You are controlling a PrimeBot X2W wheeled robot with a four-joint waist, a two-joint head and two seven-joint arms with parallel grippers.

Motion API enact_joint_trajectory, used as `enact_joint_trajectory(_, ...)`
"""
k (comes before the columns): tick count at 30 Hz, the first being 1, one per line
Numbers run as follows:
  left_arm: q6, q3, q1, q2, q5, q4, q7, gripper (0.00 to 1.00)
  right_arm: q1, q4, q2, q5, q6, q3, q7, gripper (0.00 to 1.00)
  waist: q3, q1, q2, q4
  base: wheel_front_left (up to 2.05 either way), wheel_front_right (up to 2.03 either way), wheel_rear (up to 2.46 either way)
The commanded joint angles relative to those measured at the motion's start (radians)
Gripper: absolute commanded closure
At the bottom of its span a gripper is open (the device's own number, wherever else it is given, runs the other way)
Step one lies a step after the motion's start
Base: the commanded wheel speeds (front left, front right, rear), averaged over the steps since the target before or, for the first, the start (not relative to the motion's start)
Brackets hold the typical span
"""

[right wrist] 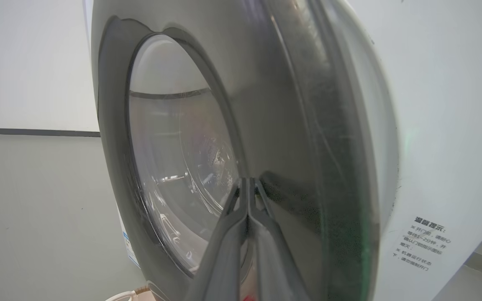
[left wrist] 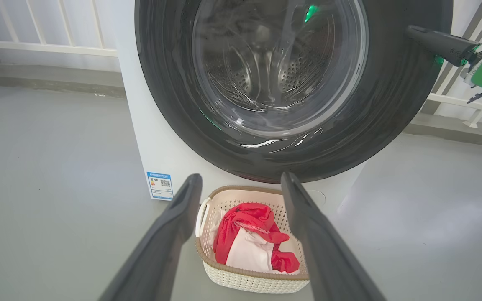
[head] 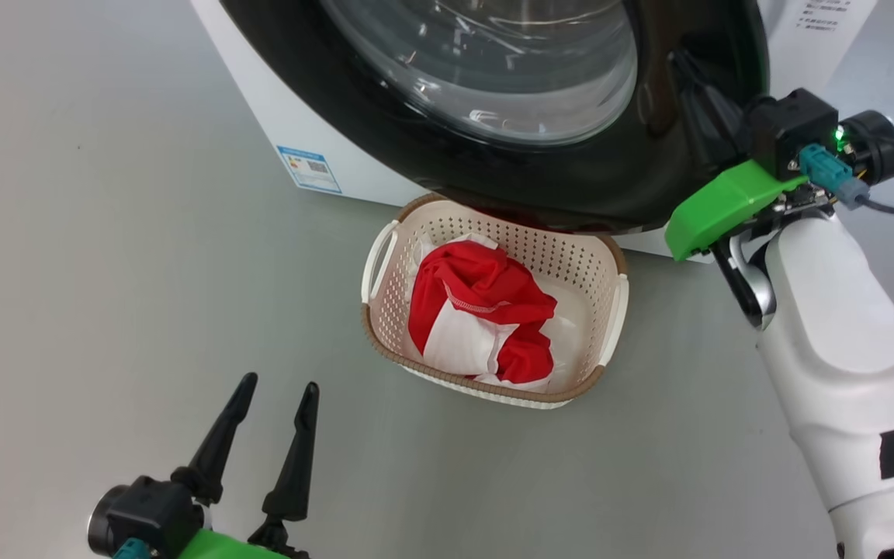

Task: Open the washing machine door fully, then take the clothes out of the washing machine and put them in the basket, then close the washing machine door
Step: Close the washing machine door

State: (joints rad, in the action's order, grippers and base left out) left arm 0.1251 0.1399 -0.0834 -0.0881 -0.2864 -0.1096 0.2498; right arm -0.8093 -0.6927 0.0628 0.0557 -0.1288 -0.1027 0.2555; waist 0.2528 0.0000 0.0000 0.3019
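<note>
The washing machine door [head: 571, 182], with its black rim and glass bowl, stands a little open at the front of the white washing machine [head: 261, 101]. My right gripper [head: 684, 66] is shut, holding nothing, and its tips rest on the door's rim [right wrist: 274, 104] at its right side; the right wrist view shows the right gripper [right wrist: 247, 180] touching that rim. The basket [head: 375, 338] stands on the floor below the door, holding the red and white clothes [head: 486, 303]. My left gripper [head: 278, 386] hangs open and empty, left of and nearer than the basket. In the left wrist view the left gripper [left wrist: 241, 179] frames the basket [left wrist: 207, 260] and the clothes [left wrist: 245, 221].
Grey floor spreads around the machine and basket. A blue label [head: 309, 168] sits low on the machine's front. A white railing [left wrist: 57, 47] runs behind the machine. Through the glass the steel drum [left wrist: 266, 67] shows. My right forearm [head: 843, 349] stands right of the basket.
</note>
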Motion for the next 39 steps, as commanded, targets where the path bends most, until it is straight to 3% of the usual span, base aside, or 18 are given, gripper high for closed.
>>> enact_joint_trajectory(1, 0.006, -0.026, -0.027, -0.025, -0.01, 0.021, 0.012, 0.0, -0.043, 0.015, -0.009, -0.013, -0.002, 0.004, 0.006, 1.0, 0.011, 0.0, 0.0, 0.009, 0.0, 0.0, 0.0)
enact_joint_trajectory(22, 0.006, -0.002, -0.073, -0.018, 0.008, 0.024, 0.012, 0.0, -0.285, -0.153, 0.066, -0.068, -0.002, 0.037, 0.006, 1.0, 0.091, 0.0, 0.0, 0.059, 0.0, 0.0, 0.0)
enact_joint_trajectory(32, 0.006, -0.003, -0.095, -0.016, 0.025, 0.018, 0.012, 0.0, -0.341, -0.167, 0.044, -0.123, -0.002, 0.149, 0.006, 1.0, 0.116, 0.0, 0.0, 0.056, 0.0, 0.0, 0.0)
enact_joint_trajectory(39, 0.006, -0.005, -0.099, -0.012, 0.032, 0.01, 0.012, 0.0, -0.313, -0.158, 0.009, -0.109, -0.002, 0.143, 0.006, 1.0, 0.102, 0.0, 0.0, 0.034, 0.0, 0.0, 0.0)
